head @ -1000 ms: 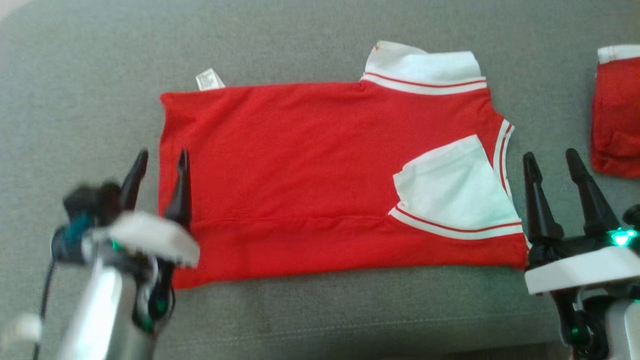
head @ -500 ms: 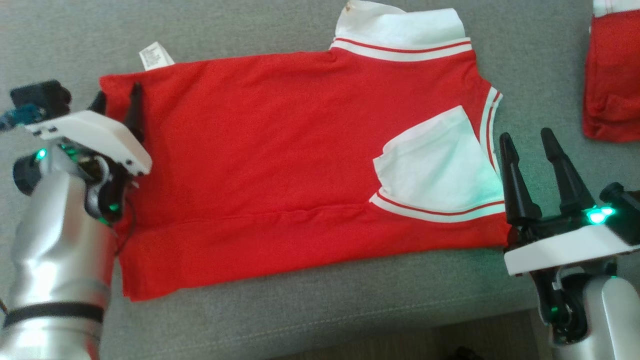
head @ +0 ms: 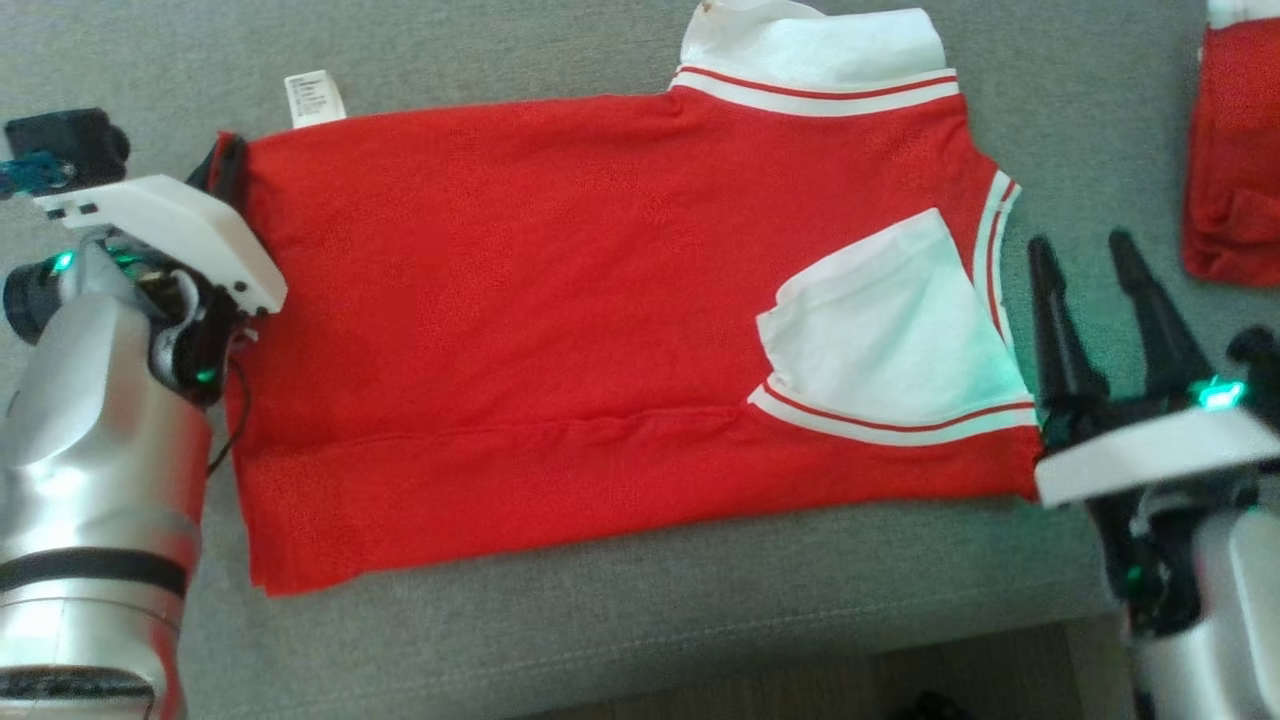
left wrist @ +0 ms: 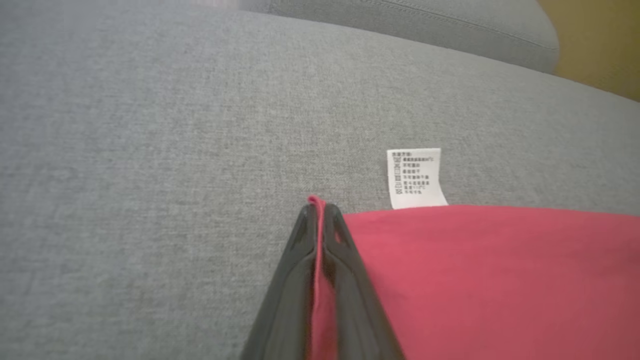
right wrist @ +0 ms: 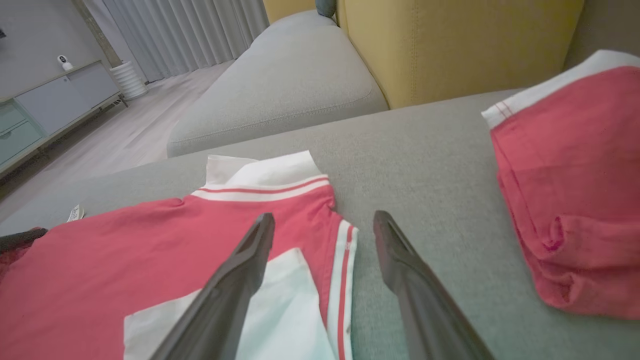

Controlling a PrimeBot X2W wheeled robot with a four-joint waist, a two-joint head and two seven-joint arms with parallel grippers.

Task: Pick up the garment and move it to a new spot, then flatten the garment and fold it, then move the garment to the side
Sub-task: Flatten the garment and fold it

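Observation:
The garment (head: pixel 560 320) is a red shirt with a white collar and white sleeve, folded into a long strip on the grey sofa seat (head: pixel 600 620). My left gripper (head: pixel 225 165) is shut on its far left corner. In the left wrist view a sliver of red cloth (left wrist: pixel 320 280) is pinched between the closed fingers (left wrist: pixel 292 280), next to the white care label (left wrist: pixel 415 177). My right gripper (head: pixel 1090 255) stands open just off the shirt's right edge, by the white sleeve (head: pixel 890 330). In the right wrist view its gripper (right wrist: pixel 324 222) has nothing between its fingers, and the left finger (right wrist: pixel 235 280) hangs over the sleeve (right wrist: pixel 280 315).
A second folded red garment (head: pixel 1235 160) with a white band lies at the far right of the seat (right wrist: pixel 570 185). The seat's front edge (head: pixel 700 660) runs close below the shirt. A yellow backrest (right wrist: pixel 450 45) and another grey cushion (right wrist: pixel 280 90) lie beyond.
My left gripper moved up along the shirt's left edge to its far corner and shut on it. The head camera has shifted. The right gripper stayed open beside the sleeve.

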